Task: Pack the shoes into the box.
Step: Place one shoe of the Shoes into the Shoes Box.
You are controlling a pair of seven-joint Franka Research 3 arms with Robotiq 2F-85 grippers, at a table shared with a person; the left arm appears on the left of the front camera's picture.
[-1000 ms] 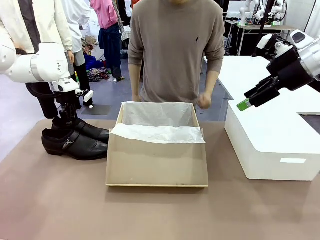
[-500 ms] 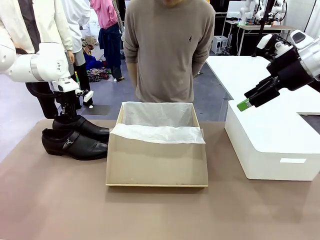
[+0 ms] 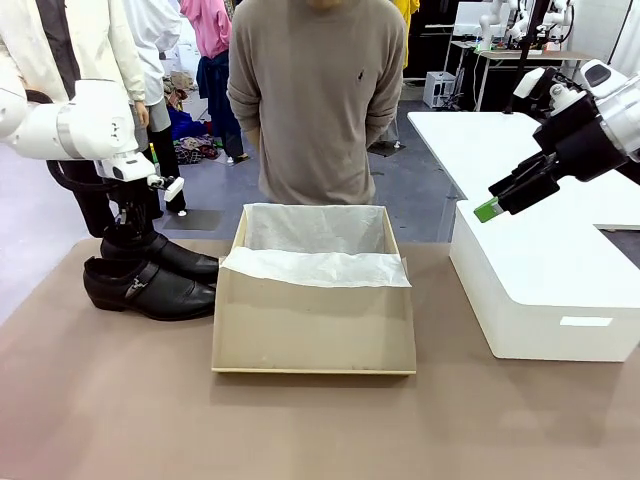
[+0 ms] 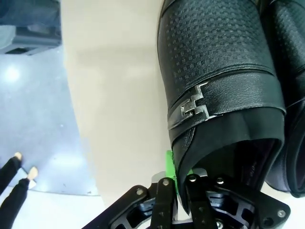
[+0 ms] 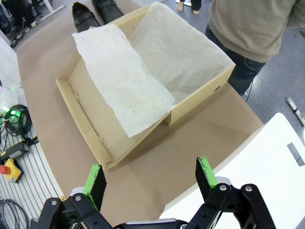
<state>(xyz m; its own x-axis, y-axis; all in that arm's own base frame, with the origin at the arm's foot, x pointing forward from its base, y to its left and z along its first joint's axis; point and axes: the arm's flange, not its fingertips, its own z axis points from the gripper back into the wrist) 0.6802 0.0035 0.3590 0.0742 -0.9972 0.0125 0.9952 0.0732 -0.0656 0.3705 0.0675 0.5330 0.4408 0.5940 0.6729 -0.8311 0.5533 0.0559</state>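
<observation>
Two shiny black shoes lie side by side at the table's left, the near shoe in front of the far shoe. My left gripper stands over the far shoe's heel. In the left wrist view it is shut on the back collar of that buckled shoe, with its mate alongside. The open brown box, lined with white tissue, sits mid-table. My right gripper hangs open and empty high at the right. Its wrist view shows the box, the shoes and the spread jaws.
A large white rounded box stands on the table at the right, below my right gripper. A person stands at the far side behind the box, hands out of sight. Bare brown tabletop stretches along the front.
My left gripper has shut on the far shoe's heel collar and risen slightly. The person has drawn the hands back from the box and shifted left. The right arm has not moved.
</observation>
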